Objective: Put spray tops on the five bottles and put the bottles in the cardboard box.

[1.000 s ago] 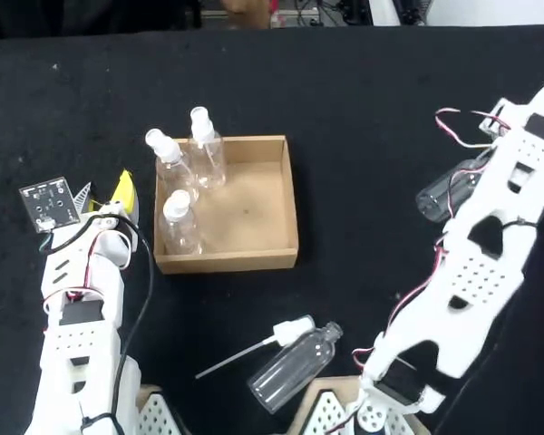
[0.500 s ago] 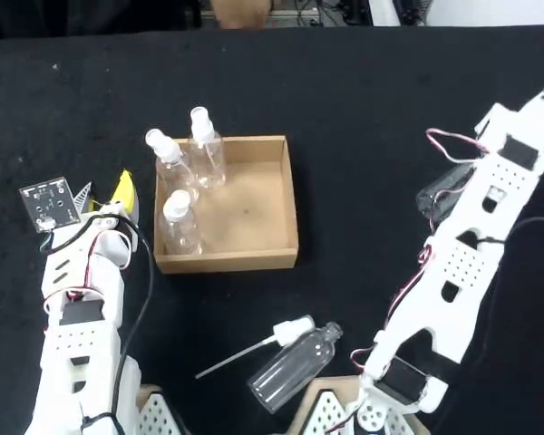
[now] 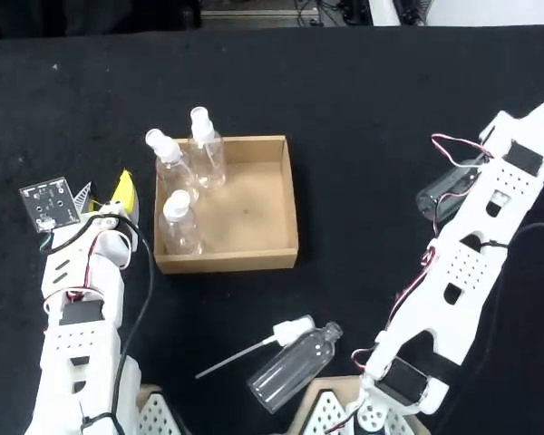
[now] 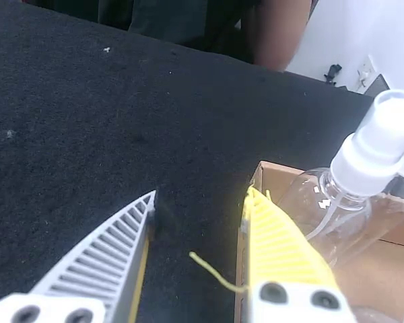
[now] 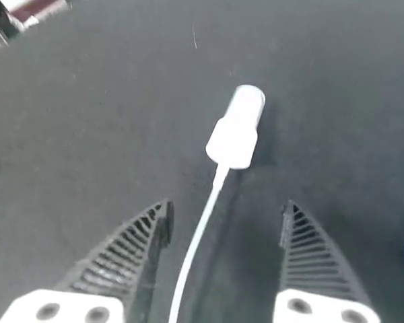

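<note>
Three bottles with spray tops on stand inside the cardboard box, along its left wall. A fourth bottle, uncapped, lies on the black tabletop nearer than the box, its neck just beside a loose spray top. A fifth bottle lies at the right, partly under the right arm. The left end effector sits left of the box, fingers apart and holding nothing. The right end effector hovers with fingers apart on either side of a second spray top and its tube.
</note>
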Controlling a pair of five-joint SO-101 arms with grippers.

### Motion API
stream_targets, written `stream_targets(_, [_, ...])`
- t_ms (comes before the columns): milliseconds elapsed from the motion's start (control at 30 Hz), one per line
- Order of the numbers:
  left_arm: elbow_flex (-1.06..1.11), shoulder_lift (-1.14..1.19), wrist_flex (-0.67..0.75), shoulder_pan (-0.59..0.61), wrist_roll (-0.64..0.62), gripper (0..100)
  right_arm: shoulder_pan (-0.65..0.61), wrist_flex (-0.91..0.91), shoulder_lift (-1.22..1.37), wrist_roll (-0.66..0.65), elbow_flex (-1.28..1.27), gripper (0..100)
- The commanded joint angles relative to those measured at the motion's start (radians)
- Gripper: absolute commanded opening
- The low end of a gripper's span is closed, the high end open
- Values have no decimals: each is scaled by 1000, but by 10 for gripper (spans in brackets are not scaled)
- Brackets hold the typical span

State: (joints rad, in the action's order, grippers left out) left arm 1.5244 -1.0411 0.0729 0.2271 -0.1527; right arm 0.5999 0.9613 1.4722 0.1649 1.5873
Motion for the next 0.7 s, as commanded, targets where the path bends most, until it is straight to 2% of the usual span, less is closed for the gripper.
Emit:
stream_targets(0, [-12,-18,25,-15,6,191,-21,18,-12,8,-33,224])
stream_targets(167, [-12,-18,25,-15,6,191,-17,-40,19,11,-85,194])
stream_targets(300, [-12,-17,25,-15,6,191,-2,-15,27,64,-44,191])
stream_targets(367, [-12,-17,25,-16,6,191,3,12,25,71,-2,148])
stream_targets(467, [-12,-17,25,-16,6,191,2,25,31,64,62,16])
stream_targets(667, [-12,-17,25,-16,6,191,5,60,22,64,84,10])
